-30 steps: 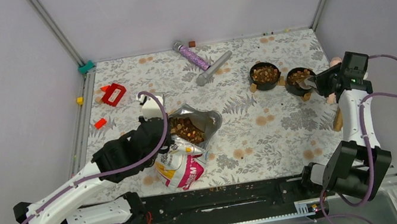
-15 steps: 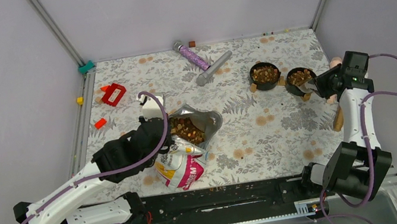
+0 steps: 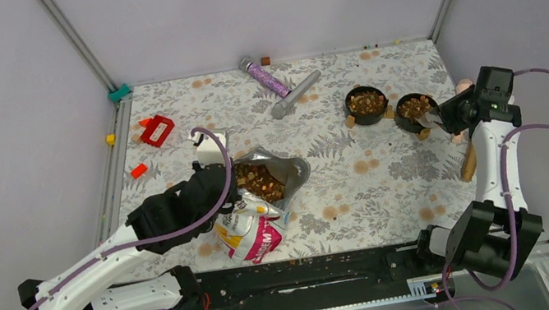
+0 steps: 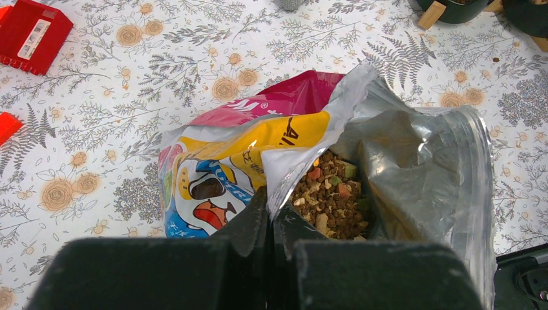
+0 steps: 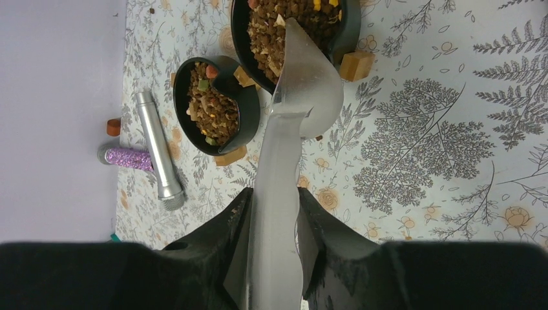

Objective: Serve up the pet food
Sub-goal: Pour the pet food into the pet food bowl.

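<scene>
Now left gripper (image 4: pixel 271 216) is pinched on the rim of the open bag (image 4: pixel 220 174), kibble (image 4: pixel 326 194) inside. Right gripper (image 5: pixel 274 213) grips spoon (image 5: pixel 307 84), tip over bowl (image 5: pixel 349 29) farthest from bag; nearer bowl (image 5: pixel 252 119) also holds kibble.

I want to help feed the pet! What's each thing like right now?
Food bag: open, standing up, kibble inside.
Left hand: shut on the bag's rim.
Bowl by the spoon: full of kibble.
Other bowl: full of kibble.
Spoon: looks empty, tip over a bowl.
Right hand: shut on the spoon handle.
</scene>
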